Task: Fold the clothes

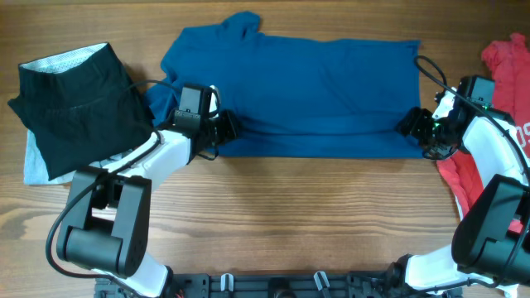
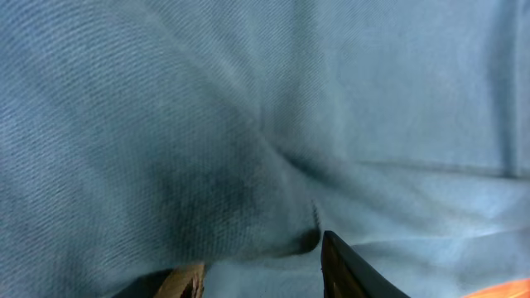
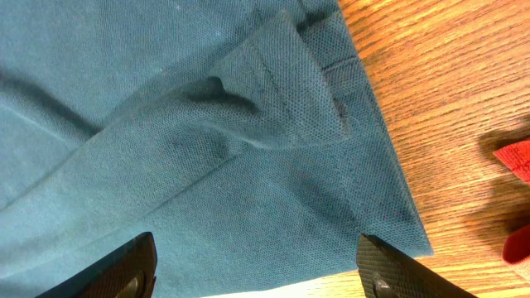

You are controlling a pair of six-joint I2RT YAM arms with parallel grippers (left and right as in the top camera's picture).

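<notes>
1. The shirt (image 1: pixel 315 83) lies flat on the counter (image 1: pixel 290 223) toward 12 o'clock, as a long band running from 10 to 2 with the collar (image 1: pixel 244 23) at 11. Its near edge is straight, so I judge one lengthwise fold is already made.
2. The left claw (image 1: pixel 222 128) sits at the shirt's 8 o'clock corner. Its wrist view is filled with blue cloth. Only the fingertips (image 2: pixel 344 261) show, at 6 o'clock, with a drooping fold just beside them. I cannot tell whether they pinch the cloth or stand parted.
3. The right claw (image 1: pixel 416 126) sits at the 4 o'clock corner with its jaws wide apart and nothing in them. In its wrist view the hem (image 3: pixel 373 174) lies flat on the wood, and a sleeve (image 3: pixel 265 91) is turned in over the body at 12.
4. The claws stand at opposite ends of the near edge. I take this to be so that both corners can be raised together and the band laid over evenly.
5. The black garment (image 1: pixel 79 112) lies in a heap at 9 o'clock on a pale cloth (image 1: pixel 33 165), just beside the shirt's left end. The red T-shirt (image 1: pixel 505 58) is bunched at 3 o'clock, near the right claw. Both seem to be waiting their turn, set out of the shirt's way.
6. The knit looks soft, so it will likely sag and skew if one corner rises alone. The right claw must close on the hem before any lift
</notes>
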